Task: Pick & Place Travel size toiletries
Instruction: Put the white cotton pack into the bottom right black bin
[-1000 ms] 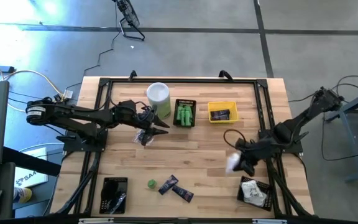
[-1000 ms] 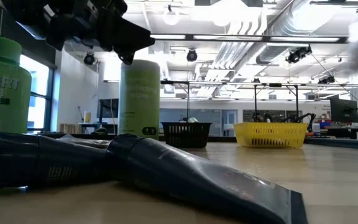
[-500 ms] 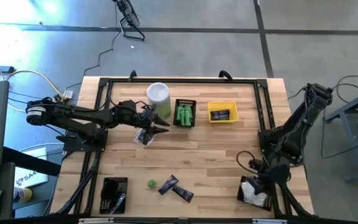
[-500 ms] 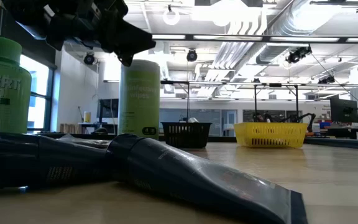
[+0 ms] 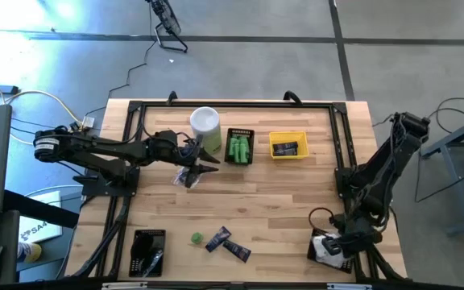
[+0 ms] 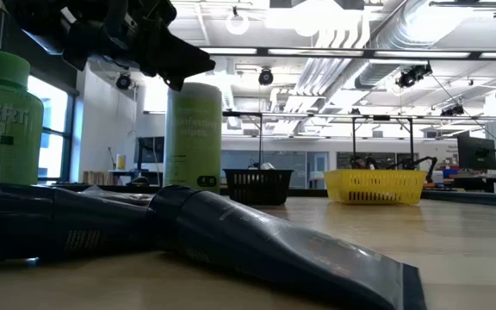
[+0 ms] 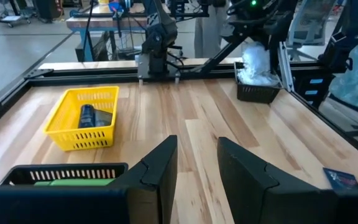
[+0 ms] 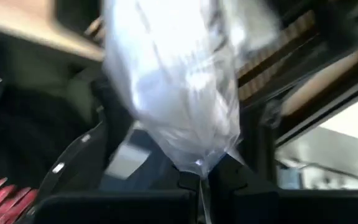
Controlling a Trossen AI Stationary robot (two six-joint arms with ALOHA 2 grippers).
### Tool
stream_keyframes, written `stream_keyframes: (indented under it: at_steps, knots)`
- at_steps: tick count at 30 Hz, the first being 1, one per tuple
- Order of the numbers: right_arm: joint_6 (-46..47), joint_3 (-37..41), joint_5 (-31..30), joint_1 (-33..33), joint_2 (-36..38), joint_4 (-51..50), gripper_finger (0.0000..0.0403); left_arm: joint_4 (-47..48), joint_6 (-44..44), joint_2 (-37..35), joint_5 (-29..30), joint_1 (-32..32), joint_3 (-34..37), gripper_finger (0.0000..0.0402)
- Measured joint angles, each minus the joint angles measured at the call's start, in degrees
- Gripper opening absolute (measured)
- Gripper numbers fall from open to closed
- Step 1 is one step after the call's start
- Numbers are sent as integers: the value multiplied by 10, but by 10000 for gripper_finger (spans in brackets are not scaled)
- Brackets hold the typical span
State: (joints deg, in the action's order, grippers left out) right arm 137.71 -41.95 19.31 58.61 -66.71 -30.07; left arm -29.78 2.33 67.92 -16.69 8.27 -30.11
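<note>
Right gripper (image 5: 329, 246): positioned over the black mesh basket (image 5: 319, 237) at the table's (image 5: 272, 193) near right corner, fingers pinched closed on a white soft packet (image 8: 173, 93) that hangs directly beyond the fingertips; in the high view the packet (image 5: 324, 250) shows white at the basket, just under the gripper, though whether it touches the packets already inside cannot be told. Left gripper (image 5: 213, 165): held above the table left of centre, near the far edge, fingers (image 7: 157, 168) parted by a narrow gap and holding nothing. White-and-green canister (image 5: 205, 122): upright near the far edge, just beside the left gripper. Black basket (image 5: 240, 147) at the far edge, middle: holds little green bottles (image 5: 238, 149). Yellow basket (image 5: 287, 145), just right of it: holds a dark navy tube (image 5: 286, 148). Near edge, middle: one green bottle (image 5: 196, 238) standing alone, with two dark navy tubes (image 5: 228, 242) lying beside it to the right, touching each other. Near left corner: another black basket (image 5: 147, 252) with dark items inside, too small to identify.
</note>
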Motion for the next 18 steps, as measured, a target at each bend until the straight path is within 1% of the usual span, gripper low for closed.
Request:
stream_keyframes:
  at_steps: [3, 6, 9, 11, 14, 16, 18]
  knots:
    - [-27, 0, 24, 7, -11, -27, 3, 0, 5, 0, 0, 0, 0, 113]
    - [-53, 0, 28, 16, -22, -46, 3, 0, 5, 0, 0, 0, 0, 113]
    - [-59, 0, 27, 25, -28, -53, 3, 0, 5, 0, 0, 0, 0, 113]
    - [-62, 0, 18, 30, -32, -56, 3, 0, 5, 0, 0, 0, 0, 113]
    - [-89, 0, -15, 37, -40, -56, 3, 0, 5, 0, 2, 0, 0, 113]
    - [-116, 0, -34, 38, -48, -58, 3, 0, 5, 0, 16, 0, 0, 113]
    - [-141, 0, -39, 38, -57, -65, 3, -1, 5, 0, 32, 0, 0, 113]
